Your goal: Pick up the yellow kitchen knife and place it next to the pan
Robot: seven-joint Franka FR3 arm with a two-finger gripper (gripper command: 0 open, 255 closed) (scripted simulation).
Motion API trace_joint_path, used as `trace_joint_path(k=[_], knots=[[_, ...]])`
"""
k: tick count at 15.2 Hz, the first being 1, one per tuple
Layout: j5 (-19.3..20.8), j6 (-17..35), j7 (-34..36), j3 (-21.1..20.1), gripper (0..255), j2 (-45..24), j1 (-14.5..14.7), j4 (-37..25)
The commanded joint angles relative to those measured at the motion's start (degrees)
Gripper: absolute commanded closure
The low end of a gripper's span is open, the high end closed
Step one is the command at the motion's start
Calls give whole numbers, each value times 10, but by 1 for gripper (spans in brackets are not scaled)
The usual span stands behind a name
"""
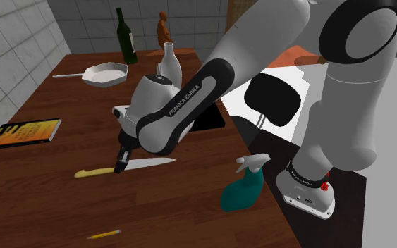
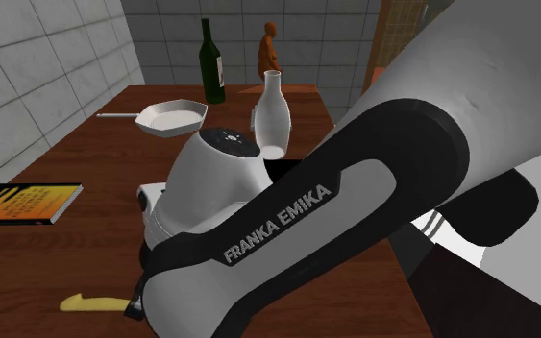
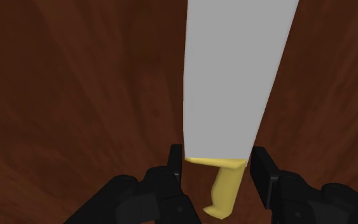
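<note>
The knife with a yellow handle [image 1: 91, 172] and a long grey blade [image 1: 151, 163] lies flat on the dark wooden table [image 1: 49, 204]. My gripper [image 1: 121, 165] is down on it where blade and handle meet. In the wrist view the gripper [image 3: 217, 167] is shut on the knife [image 3: 234, 83], one finger against each side. The yellow handle end [image 2: 90, 304] pokes out beside the arm in the second exterior view. The white pan [image 1: 106, 72] [image 2: 174, 117] sits at the far end of the table, well away from the knife.
Beyond the pan stand a dark green bottle [image 1: 125, 36] and a brown figurine [image 1: 163, 29], and to its right a white vase [image 1: 169, 63]. A book [image 1: 24, 132] lies at the shoulder view's left edge. A teal spray bottle [image 1: 245, 184] and a pencil [image 1: 104, 233] are nearer the stand.
</note>
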State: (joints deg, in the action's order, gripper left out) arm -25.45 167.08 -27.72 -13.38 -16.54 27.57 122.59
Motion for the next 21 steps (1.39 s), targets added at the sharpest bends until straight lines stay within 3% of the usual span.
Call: trace_joint_path(k=[1,17,21], knots=[[6,-12,8,5,255,10,3,-1],[56,-118,70,29,255,88,14,-30],[55,-141,60,34,255,92,5,-47]])
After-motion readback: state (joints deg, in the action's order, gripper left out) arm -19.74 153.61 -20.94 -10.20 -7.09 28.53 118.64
